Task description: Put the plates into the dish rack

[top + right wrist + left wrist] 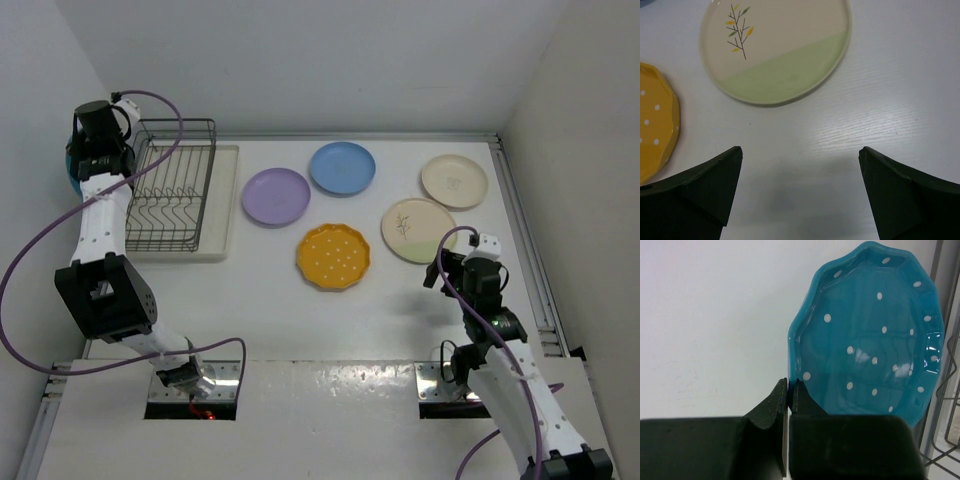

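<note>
My left gripper (88,165) is raised at the far left beside the dark wire dish rack (175,185). It is shut on the rim of the teal white-dotted plate (870,335), held upright on edge; only a sliver of this plate (71,172) shows from above. On the table lie the lilac plate (275,195), blue plate (342,167), plain cream plate (453,181), cream sprig-and-green plate (418,230) and orange dotted plate (333,256). My right gripper (800,155) is open and empty just above the table, near the sprig plate (775,50) and right of the orange plate (655,125).
The rack stands on a flat cream tray (228,200) at the back left, and its wires (950,405) show right of the teal plate. White walls close in the left, back and right. A metal rail (530,250) runs along the table's right edge.
</note>
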`<action>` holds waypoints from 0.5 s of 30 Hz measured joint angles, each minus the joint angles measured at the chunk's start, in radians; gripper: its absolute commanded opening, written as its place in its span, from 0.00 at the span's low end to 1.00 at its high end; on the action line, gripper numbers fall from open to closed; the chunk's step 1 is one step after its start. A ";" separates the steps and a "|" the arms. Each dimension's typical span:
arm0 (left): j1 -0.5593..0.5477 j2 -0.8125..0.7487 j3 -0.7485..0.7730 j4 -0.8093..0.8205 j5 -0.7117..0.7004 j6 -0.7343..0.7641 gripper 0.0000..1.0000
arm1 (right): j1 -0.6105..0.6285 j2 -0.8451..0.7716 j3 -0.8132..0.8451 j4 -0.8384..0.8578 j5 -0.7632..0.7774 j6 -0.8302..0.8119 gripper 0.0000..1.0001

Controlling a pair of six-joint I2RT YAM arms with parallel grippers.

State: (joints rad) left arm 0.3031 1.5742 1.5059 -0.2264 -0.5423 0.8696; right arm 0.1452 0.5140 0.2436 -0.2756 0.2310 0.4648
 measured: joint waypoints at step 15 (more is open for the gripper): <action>0.000 -0.030 -0.119 0.084 0.039 -0.005 0.00 | 0.000 0.018 0.016 0.008 0.003 -0.002 1.00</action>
State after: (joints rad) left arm 0.3027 1.5444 1.3869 -0.1425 -0.5037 0.8642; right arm 0.1452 0.5320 0.2592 -0.2680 0.2337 0.4625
